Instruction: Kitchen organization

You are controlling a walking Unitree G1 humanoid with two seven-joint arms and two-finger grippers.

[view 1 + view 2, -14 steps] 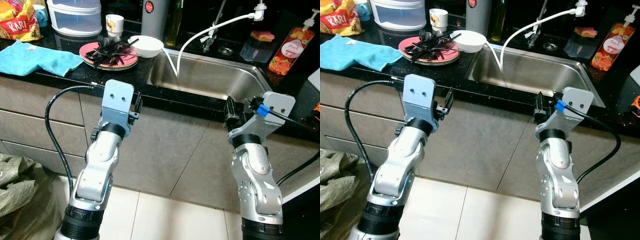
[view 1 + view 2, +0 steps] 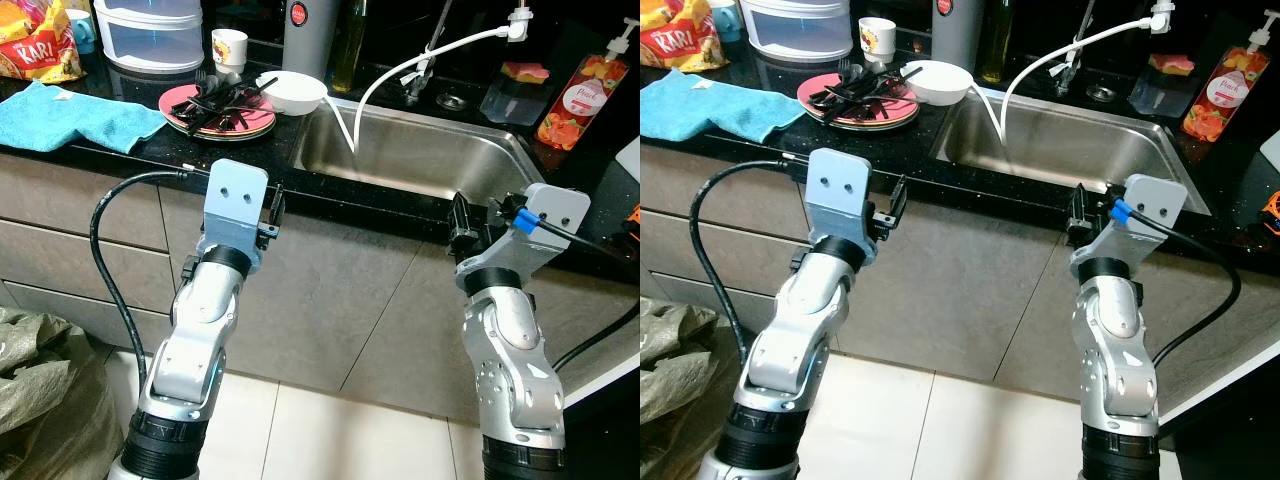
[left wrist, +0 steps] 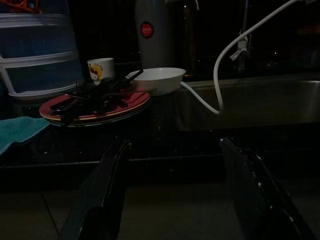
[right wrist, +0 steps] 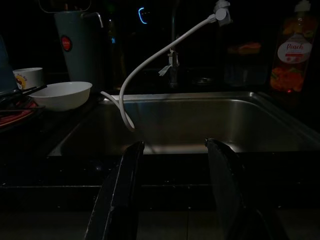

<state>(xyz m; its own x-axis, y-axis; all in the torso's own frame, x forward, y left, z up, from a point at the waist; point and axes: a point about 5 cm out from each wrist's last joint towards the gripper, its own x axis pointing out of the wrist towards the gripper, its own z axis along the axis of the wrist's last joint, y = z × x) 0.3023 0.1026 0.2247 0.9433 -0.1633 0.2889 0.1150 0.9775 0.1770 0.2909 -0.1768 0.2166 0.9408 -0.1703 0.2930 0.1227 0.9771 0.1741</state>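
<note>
A stack of red plates [image 2: 218, 112] with several black utensils on top sits on the black counter, left of the steel sink [image 2: 420, 155]. A white bowl [image 2: 291, 92] stands at the sink's left edge, with a small printed cup [image 2: 229, 47] behind the plates. A white hose [image 2: 400, 70] curves from the tap into the basin. My left gripper [image 2: 275, 208] is open and holds nothing, just above the counter edge in front of the plates [image 3: 95, 107]. My right gripper [image 2: 460, 225] is also open and holds nothing, just above the counter edge at the sink's front [image 4: 200, 125].
A blue towel [image 2: 70, 115], a snack bag [image 2: 35, 40] and a clear drawer box [image 2: 150, 35] occupy the counter's left. A grey flask [image 2: 310, 30], an oil bottle [image 2: 350, 45], a sponge [image 2: 525, 72] and a soap bottle [image 2: 580, 100] stand behind the sink. A sack [image 2: 40, 390] lies on the floor.
</note>
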